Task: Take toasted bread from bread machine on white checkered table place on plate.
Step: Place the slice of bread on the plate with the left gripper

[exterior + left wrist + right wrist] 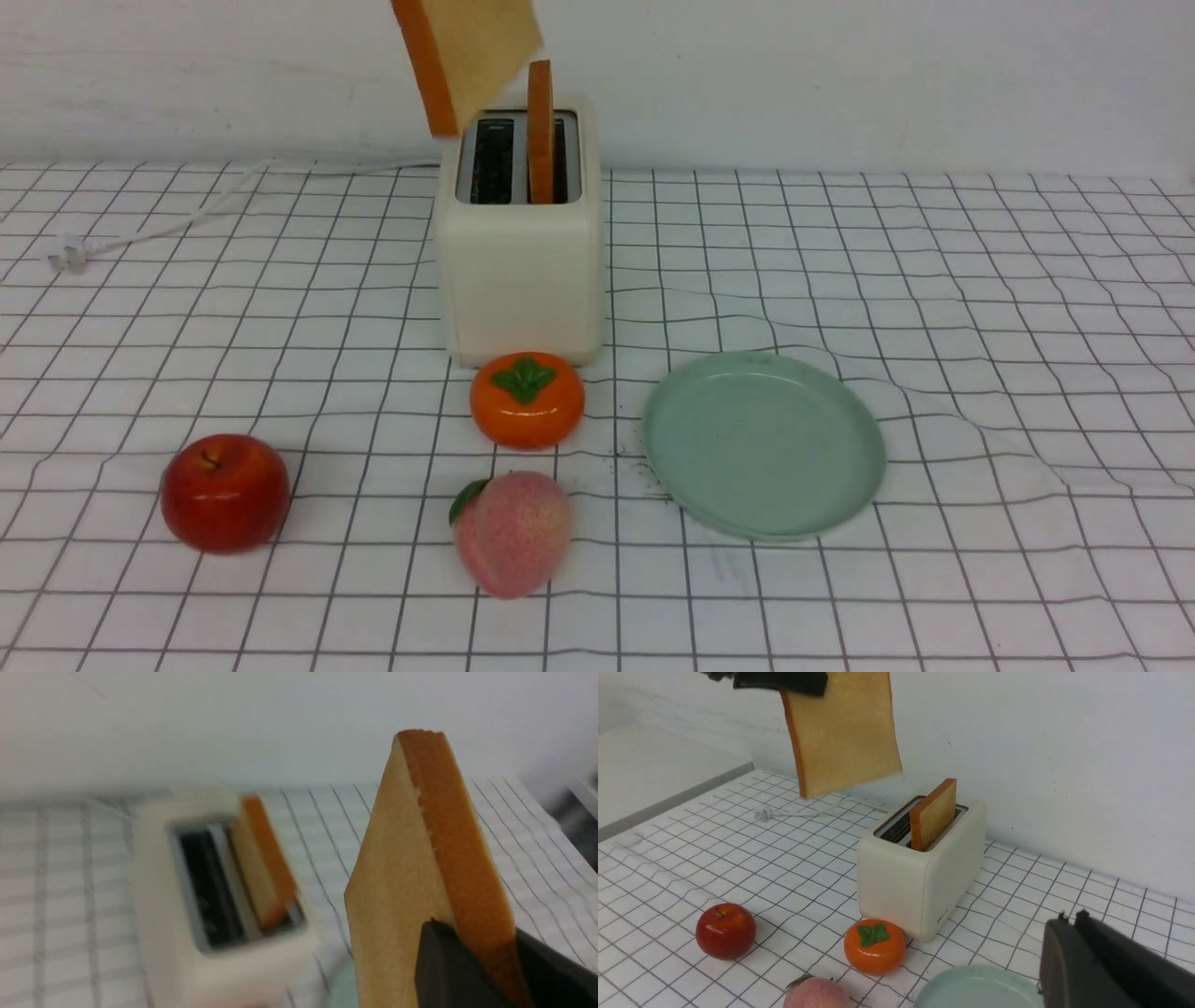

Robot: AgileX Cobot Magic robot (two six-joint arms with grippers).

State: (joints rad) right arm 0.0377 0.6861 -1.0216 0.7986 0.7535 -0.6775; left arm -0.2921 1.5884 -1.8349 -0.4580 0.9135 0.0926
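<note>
One airborne toasted bread top-cropped, left gripper half-seen.

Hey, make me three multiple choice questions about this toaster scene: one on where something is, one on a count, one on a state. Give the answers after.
1. Where does the plate lie relative to the bread machine?
A. behind it
B. in front of it, to the robot's right
C. to the robot's left

2. How many pieces of fruit are on the white checkered table?
A. two
B. three
C. five

3. What is the state of the lifted toasted bread slice?
A. lying on the plate
B. seated in a slot
C. held in the air by the left end effector

Answers:
1 B: the plate sits nearer the camera and right of the bread machine.
2 B: an apple, a persimmon and a peach.
3 C: dark fingers clamp it above the bread machine, while the other slice stands in the right slot.
</note>
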